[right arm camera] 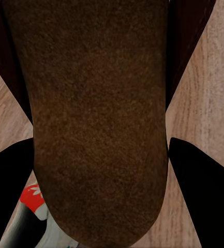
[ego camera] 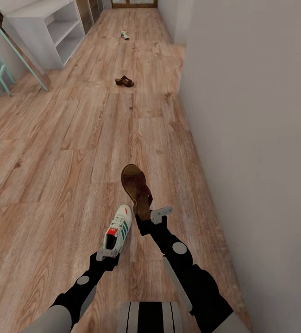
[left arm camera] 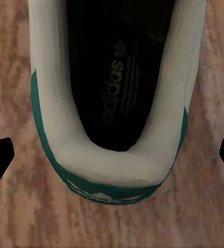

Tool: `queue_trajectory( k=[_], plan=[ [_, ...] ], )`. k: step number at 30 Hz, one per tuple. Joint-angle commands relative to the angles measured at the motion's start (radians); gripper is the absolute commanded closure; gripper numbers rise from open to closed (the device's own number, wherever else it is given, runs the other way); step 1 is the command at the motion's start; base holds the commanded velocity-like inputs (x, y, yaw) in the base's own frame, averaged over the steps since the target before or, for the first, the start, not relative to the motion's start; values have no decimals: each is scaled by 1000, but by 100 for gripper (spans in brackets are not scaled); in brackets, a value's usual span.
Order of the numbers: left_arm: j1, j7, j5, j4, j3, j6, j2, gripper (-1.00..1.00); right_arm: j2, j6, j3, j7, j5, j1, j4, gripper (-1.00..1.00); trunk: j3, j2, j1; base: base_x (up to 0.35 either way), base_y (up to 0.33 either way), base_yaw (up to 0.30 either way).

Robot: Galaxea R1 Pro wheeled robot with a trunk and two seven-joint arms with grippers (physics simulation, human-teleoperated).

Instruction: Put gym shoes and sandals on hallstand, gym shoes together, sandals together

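White/green sneaker (ego camera: pixel 118 230), brown sandal (ego camera: pixel 136 187)

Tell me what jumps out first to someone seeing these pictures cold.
Two shoes sit right at the robot's arms: a white gym shoe at the left end effector and a brown sandal at the right end effector. Farther down the wood floor lie a second sandal and second gym shoe, with the white shoe rack at far left.

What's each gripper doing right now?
Left gripper: open around the gym shoe, at its heel.
Right gripper: shut on the sandal, held off the corridor floor.
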State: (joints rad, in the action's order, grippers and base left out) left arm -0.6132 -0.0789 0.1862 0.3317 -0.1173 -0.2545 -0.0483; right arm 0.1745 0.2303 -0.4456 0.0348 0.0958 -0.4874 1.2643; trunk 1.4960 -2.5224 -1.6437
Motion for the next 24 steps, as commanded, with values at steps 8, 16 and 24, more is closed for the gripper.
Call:
queue_trajectory(
  k=[8, 16, 24],
  plan=[
    [0, -5, 9, 0, -8, -3, 0, -100, 0, 4, -1, 4, 10, 0, 1, 100, 1, 0, 0, 54, 0, 0],
    [0, -5, 11, 0, -8, -3, 0, -100, 0, 4, -1, 4, 10, 0, 1, 100, 1, 0, 0, 6, 0, 0],
    [0, -5, 10, 1, -8, -3, 1, -100, 0, 4, -1, 4, 10, 0, 1, 100, 12, -1, -1, 0, 0, 0]
  ],
)
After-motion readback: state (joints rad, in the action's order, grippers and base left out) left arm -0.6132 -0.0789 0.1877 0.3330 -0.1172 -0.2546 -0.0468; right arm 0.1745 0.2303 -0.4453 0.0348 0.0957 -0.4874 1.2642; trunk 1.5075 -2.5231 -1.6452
